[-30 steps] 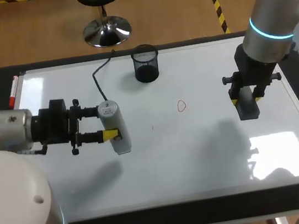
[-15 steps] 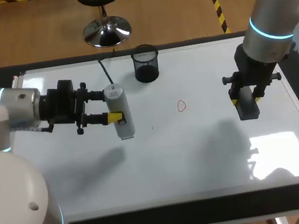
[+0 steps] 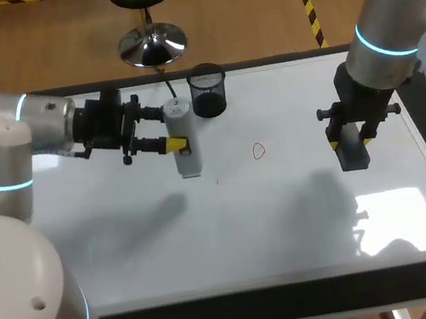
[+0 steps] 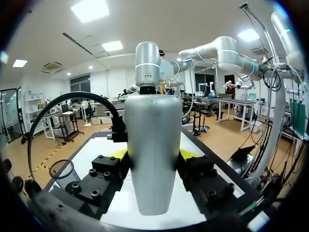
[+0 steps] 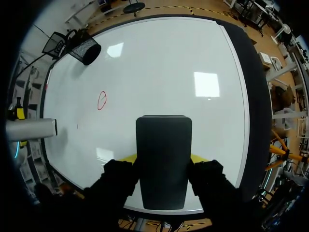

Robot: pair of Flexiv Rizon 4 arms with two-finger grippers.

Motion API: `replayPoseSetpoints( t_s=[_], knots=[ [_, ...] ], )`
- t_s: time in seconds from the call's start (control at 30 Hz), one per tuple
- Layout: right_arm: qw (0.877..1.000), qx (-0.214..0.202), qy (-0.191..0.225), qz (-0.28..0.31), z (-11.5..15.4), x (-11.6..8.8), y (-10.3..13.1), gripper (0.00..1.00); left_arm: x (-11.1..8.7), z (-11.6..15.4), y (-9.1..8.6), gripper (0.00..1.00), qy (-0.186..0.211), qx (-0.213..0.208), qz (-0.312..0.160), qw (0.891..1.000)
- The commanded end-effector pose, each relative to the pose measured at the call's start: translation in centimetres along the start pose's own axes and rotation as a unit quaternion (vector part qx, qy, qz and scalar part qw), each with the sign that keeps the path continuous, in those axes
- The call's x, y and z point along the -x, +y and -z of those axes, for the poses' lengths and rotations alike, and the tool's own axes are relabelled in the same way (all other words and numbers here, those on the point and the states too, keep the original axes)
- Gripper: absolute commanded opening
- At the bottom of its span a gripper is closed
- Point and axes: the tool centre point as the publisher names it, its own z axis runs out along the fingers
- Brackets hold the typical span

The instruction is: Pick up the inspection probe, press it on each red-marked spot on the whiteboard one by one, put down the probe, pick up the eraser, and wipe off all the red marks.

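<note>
Upright black mesh cup (image 3: 207,90)

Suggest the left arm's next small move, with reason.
Probably carry the probe sideways toward my right until its tip is over the red mark, then lower it. The left end effector grips the probe upright, but it is off to one side of the mark on the whiteboard, so nothing is pressed yet.

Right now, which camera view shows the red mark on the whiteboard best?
The right wrist view: the red mark is a clear loop ahead of the eraser. The head view shows it smaller; the left wrist view does not show it.
</note>
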Motion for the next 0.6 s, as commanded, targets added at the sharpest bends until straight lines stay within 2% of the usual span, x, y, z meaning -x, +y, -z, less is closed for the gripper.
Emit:
replayPoseSetpoints(
  t_s=[0.03, 0.6],
  knots=[
    [1.0, 0.0, 0.001, 0.001, 0.0, 0.1, 0.0, 0.0, 1.5, -1.1, 0.0, 0.0, 0.022, 0.0, 0.001, 1.0],
    [1.0, 0.0, 0.001, 0.001, 0.0, 0.1, 0.0, 0.0, 3.4, -5.5, 1.1, 0.0, 0.034, -0.015, 0.015, 0.999]
  ],
)
